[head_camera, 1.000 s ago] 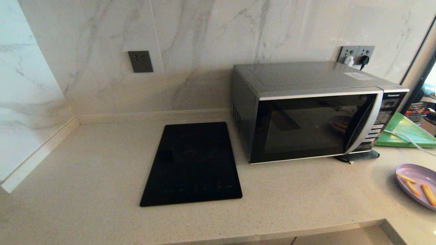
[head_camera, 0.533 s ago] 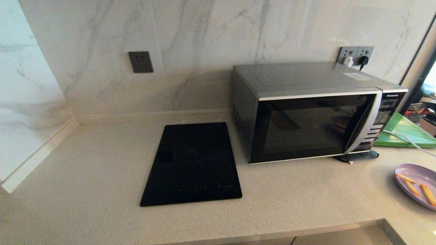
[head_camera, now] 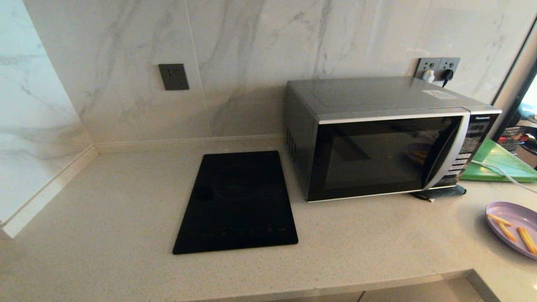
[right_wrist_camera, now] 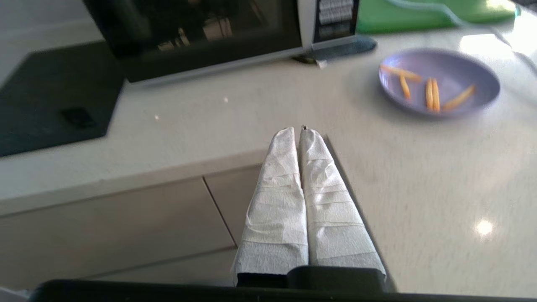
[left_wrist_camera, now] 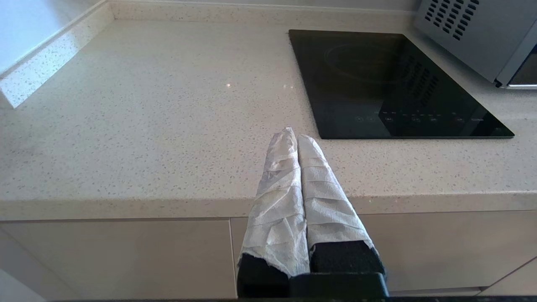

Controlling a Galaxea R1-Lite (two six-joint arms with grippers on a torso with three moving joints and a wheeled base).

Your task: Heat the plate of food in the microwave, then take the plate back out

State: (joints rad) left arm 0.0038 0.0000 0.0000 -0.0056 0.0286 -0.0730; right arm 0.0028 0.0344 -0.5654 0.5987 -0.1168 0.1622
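On countertop [head_camera: 105,218], 3 o'clock edge: plate of food [head_camera: 514,230] | microwave [head_camera: 386,138] door closed | left gripper [left_wrist_camera: 292,136], right gripper [right_wrist_camera: 298,133]: jaws pressed together, empty.

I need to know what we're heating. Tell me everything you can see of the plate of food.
The plate of food is a round, shallow, lavender-purple dish, smooth and plastic-looking, lying flat on the pale speckled counter to the right of the microwave and in front of the green board. It holds five thin orange fry-like sticks, loosely scattered, two of them side by side. Nothing else touches it; neither gripper is on it.
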